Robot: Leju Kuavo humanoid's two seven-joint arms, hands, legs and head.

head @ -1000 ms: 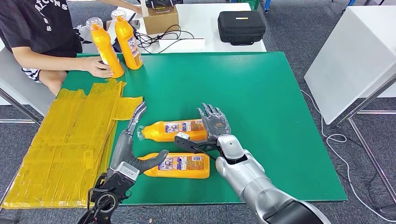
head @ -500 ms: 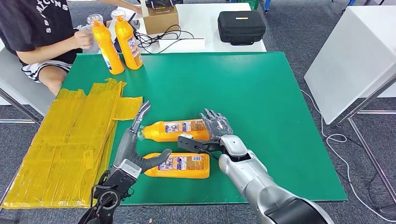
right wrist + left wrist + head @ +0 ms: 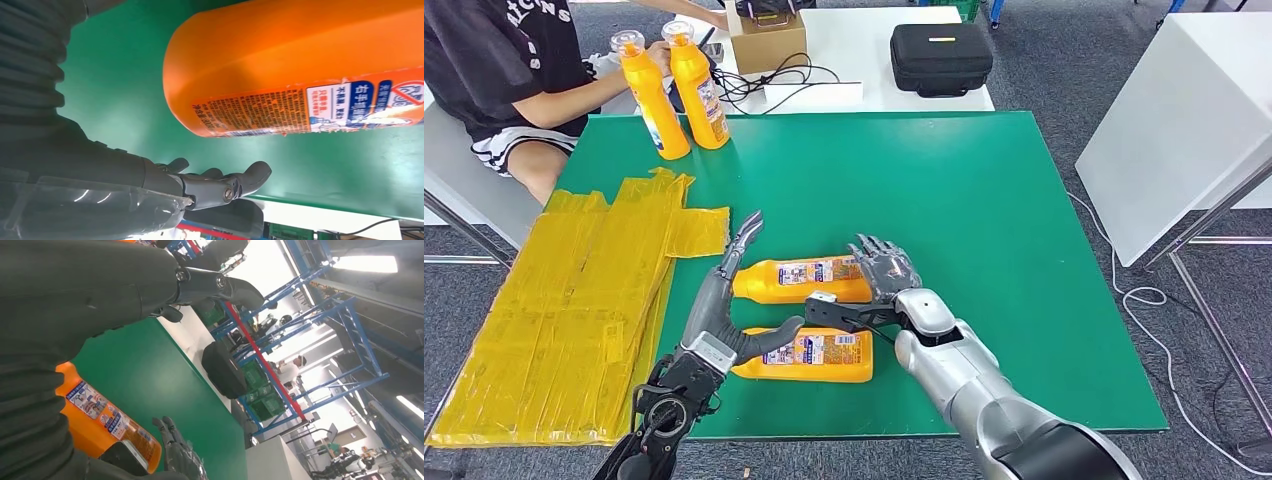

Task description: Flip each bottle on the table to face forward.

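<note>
Now we bracket far bottle (image 3: 799,280) lying crosswise: left hand (image 3: 729,285) at cap end, right hand (image 3: 886,270) at base, both spread, empty; right nearer.

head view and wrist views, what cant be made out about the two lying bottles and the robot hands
- Farther lying bottle: its base end is hidden behind the right robot hand in the head view; contact cannot be told.
- Nearer lying bottle: its neck end is covered by the left robot hand.
- Label print: too small in the head view, cut off by the edge in the right wrist view.
</note>
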